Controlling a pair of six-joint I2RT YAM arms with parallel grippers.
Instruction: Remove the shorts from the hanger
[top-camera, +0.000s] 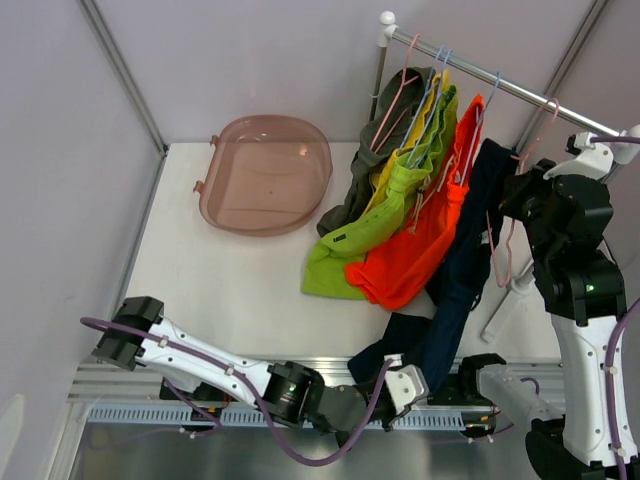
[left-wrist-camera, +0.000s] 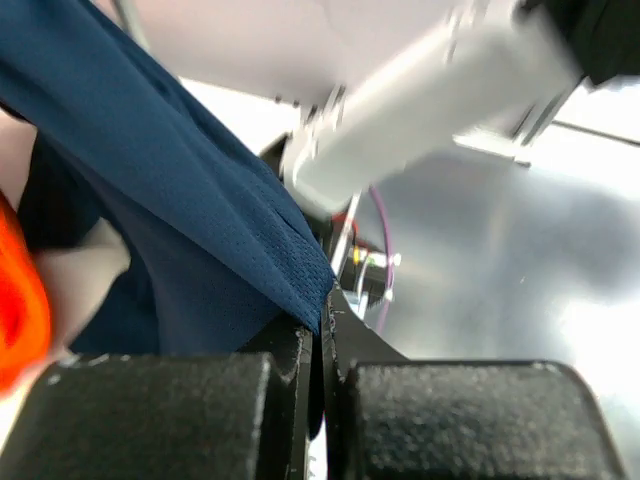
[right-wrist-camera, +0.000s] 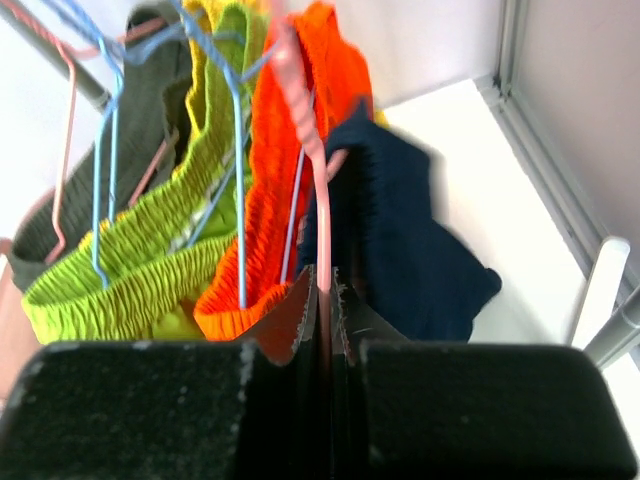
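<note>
navy shorts (top-camera: 466, 245) trail low; four other pairs (top-camera: 400, 195) hang bunched.

The desk (top-camera: 230, 290) is white and flat. A see-through pinkish tub (top-camera: 265, 172) sits on its far left part. Right of the tub, the bottom ends of the lime green shorts (top-camera: 345, 265) and the orange shorts (top-camera: 405, 265) rest on the desk, touching each other. The navy shorts (top-camera: 455, 290) reach the near edge. A white rack leg (top-camera: 505, 305) stands at the right.
</note>
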